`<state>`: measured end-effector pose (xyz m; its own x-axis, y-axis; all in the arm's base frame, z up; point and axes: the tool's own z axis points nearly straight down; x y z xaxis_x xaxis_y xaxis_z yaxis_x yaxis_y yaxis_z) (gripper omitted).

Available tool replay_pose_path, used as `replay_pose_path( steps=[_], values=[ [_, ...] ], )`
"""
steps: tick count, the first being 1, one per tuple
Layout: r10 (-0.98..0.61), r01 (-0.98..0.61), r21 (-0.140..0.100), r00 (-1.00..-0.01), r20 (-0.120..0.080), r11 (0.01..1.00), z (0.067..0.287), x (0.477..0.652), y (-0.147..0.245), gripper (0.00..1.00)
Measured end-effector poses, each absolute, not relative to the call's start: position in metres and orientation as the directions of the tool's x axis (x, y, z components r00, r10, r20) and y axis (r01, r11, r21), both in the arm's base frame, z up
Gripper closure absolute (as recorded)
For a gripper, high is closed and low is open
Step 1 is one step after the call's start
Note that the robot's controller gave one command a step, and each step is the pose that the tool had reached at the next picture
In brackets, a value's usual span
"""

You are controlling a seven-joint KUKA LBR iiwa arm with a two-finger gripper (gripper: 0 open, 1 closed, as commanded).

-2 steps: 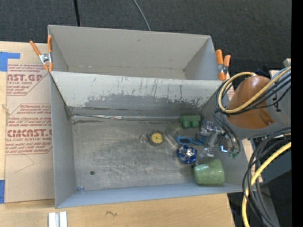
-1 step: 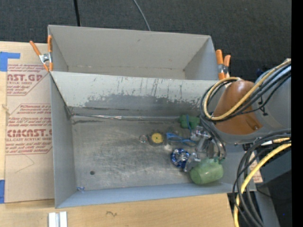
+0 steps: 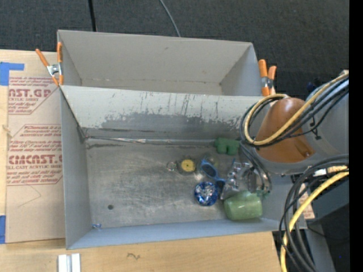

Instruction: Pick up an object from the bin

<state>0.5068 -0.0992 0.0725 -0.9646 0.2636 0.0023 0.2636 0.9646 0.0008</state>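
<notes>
The arm came in from the right, and its gripper (image 3: pixel 239 179) was low inside the grey bin (image 3: pixel 113 208), near the right end of the floor and toward the front wall. Whether the gripper was spread or closed I could not tell, because the metal parts ran together with the things under them.

The things nearest to it were three. A pale green lump (image 3: pixel 244 207) (soft-looking, rounded) lay just below the gripper in the picture, close to the front right corner, and seemed to touch it or almost so. A blue crumpled ball (image 3: pixel 206 194) with a shiny surface lay just left of the gripper. A small blue piece (image 3: pixel 208 169) lay a little above that ball, also beside the gripper. I could not tell that any of them was held.

Farther left lay a yellow disc (image 3: pixel 187 166), with a small metal ring (image 3: pixel 171 165) just beside it. A dark green block (image 3: pixel 227 146) sat near the back wall, apart from the gripper. The orange cover (image 3: pixel 283 132) on the wrist, with yellow and black cables looped around it, hung above the bin's right side.
</notes>
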Motion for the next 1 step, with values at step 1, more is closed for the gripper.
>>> replay_pose_path(
  steps=[1],
  values=[
    [0.266, 0.266, 0.002, -0.964, -0.009, 0.964, 0.2345, 0.5107, -0.0929, 1.00]
  ],
)
